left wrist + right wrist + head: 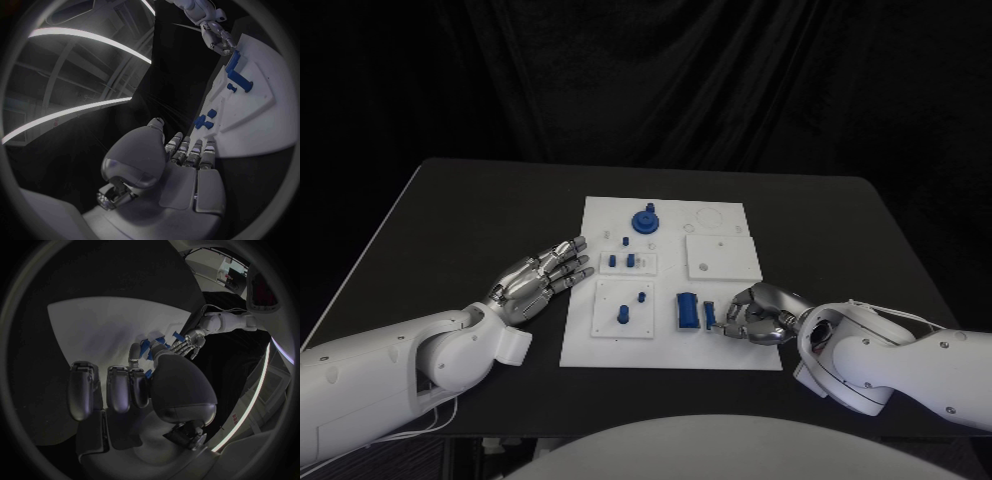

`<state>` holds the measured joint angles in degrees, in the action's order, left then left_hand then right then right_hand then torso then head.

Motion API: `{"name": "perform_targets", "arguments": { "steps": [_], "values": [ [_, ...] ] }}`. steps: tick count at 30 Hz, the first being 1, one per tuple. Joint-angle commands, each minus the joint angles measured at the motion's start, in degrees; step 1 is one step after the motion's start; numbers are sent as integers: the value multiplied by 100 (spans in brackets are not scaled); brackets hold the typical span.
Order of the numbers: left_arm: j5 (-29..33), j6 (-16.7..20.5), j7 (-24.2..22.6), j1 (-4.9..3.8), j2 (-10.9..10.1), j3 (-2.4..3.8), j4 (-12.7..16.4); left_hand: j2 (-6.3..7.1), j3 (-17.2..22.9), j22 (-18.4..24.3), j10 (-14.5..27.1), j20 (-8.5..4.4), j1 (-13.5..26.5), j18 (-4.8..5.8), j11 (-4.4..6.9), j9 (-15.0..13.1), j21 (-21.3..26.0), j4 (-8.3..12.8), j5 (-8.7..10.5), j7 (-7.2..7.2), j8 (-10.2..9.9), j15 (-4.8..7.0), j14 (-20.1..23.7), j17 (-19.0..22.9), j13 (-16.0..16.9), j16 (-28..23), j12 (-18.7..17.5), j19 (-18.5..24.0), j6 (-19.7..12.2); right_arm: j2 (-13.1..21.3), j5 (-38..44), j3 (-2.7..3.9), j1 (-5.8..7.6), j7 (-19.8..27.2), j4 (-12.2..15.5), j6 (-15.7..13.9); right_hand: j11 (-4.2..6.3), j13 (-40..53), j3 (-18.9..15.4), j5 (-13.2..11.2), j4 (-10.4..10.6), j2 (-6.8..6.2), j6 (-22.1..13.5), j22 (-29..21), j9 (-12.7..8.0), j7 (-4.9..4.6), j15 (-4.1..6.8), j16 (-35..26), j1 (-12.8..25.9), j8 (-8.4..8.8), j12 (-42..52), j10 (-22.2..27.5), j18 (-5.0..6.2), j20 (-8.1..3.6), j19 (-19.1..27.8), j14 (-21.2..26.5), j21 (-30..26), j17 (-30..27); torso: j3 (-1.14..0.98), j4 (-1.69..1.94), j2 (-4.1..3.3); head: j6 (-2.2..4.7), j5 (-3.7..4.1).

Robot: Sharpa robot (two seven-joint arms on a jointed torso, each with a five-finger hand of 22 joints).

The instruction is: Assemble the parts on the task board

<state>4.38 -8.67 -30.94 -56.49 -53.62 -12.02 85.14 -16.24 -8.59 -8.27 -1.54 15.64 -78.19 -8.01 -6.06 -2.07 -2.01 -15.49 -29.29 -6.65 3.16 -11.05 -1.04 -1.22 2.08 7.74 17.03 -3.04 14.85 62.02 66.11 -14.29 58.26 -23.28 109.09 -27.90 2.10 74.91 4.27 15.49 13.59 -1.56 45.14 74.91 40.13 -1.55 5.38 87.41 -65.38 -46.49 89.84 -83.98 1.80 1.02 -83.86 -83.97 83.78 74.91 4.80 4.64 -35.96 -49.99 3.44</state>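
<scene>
So the task board (733, 345) sat mid-table with the blue bits scattered over it, and I'll place everything off that. The right hand (759, 315) was up over the board's near right corner, fingers curled in around a small blue part (710, 316). It looked like a pinch, but honestly I couldn't tell if the part was held or just touched. Right beside it, toward the board's middle, lay a bigger blue block (688, 310), long axis running near-to-far across the board, just apart from those fingers.

The left hand (538, 282) hung just off the board's left edge, fingers stretched out fairly straight and close together, holding nothing. Nearest to it were 2 small blue pegs (622, 261) on the left half of the board, and a round blue knob (646, 219) stood up near the far edge.

My guess: the right hand was way closer to the block, so whatever came next there was its job.
</scene>
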Motion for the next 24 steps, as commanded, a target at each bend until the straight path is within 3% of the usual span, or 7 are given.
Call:
{"name": "perform_targets", "arguments": {
  "steps": [1,7,18,24],
  "values": [
    [-8,-8,5,25,13,-7,0,-3,35,4,-24,47,-39,-90,-16,-6,1,4,-34,-38,36,-24,-9,-10,5,31,30,-4,9,-24,63,-1,-20,-84,-23,83,50,1509,-31,-36,5,4,-23,1284,12,21,53,13,-49,-31,16,-602,-10,-44,-320,-483,-30,858,-5,11,-6,-1,1],
    [-8,-15,-2,26,17,-7,-4,3,34,6,-24,47,-41,-90,-17,-5,2,7,-34,-40,36,-24,-9,-9,5,29,27,-4,7,-82,64,0,-20,-76,-94,66,62,1509,-30,-23,-14,61,-19,1283,63,38,62,15,-125,-76,16,-602,-9,-50,-319,-483,-34,860,-6,6,-4,-1,-3],
    [-8,-23,-4,28,24,-7,-11,10,32,8,-24,47,-42,-91,-18,-5,2,9,-33,-40,35,-23,-8,-9,5,29,25,-3,4,-189,65,2,-20,-45,-224,95,103,1509,31,192,-253,109,-69,1278,170,82,97,19,-587,-117,16,-602,-5,-84,-314,-485,-51,867,-9,12,1,-1,-6],
    [-8,-30,3,31,30,-7,-20,16,30,7,-24,46,-44,-91,-19,-5,2,12,-33,-41,36,-23,-8,-9,5,27,27,-4,6,-204,65,2,-20,-19,-246,149,109,1509,45,-43,-331,136,-55,1274,200,87,105,26,-761,-119,16,-602,-3,-94,-309,-488,-65,882,-7,13,3,-1,7]
  ]
}}
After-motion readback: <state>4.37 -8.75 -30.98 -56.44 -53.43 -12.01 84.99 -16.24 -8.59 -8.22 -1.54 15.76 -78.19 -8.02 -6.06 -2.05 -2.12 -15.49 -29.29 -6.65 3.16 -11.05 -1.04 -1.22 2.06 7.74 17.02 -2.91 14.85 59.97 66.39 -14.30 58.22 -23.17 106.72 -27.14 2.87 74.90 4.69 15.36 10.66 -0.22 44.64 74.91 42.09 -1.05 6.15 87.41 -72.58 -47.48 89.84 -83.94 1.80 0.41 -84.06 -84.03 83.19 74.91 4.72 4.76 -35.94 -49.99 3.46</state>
